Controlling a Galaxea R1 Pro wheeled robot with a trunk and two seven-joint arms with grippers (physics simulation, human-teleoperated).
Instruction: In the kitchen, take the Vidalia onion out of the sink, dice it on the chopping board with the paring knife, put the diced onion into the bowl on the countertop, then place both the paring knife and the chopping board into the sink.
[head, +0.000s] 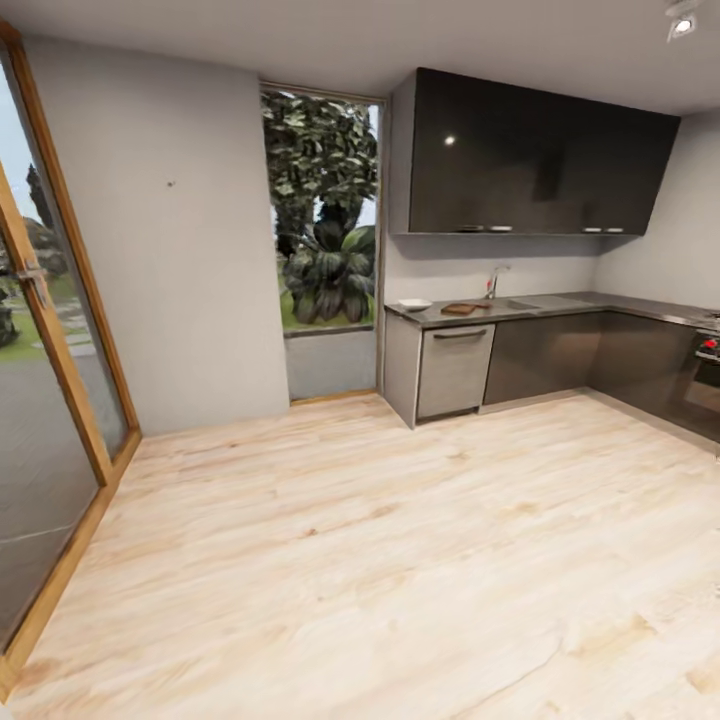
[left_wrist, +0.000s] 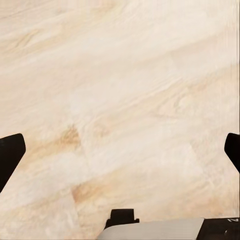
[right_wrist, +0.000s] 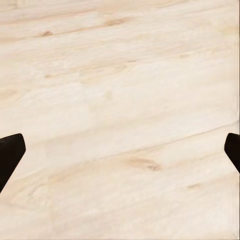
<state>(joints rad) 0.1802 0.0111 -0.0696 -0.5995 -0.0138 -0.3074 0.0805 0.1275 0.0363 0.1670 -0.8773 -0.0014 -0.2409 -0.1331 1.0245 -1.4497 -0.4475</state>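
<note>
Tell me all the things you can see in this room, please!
wooden floor: one, pale wood, across the whole room
glass door: one, wooden frame, far left
window: one, tall, green plants outside, in the back wall
wall cabinets: one row, glossy black, above the countertop
countertop: one, dark grey, along the back right corner
bowl: one, white, at the countertop's left end
chopping board: one, brown, between the bowl and the tap
tap: one, chrome, behind the sink
sink: one, grey, set in the countertop
left hand: one, black fingers wide apart, over the floor
right hand: one, black fingers wide apart, over the floor
</note>
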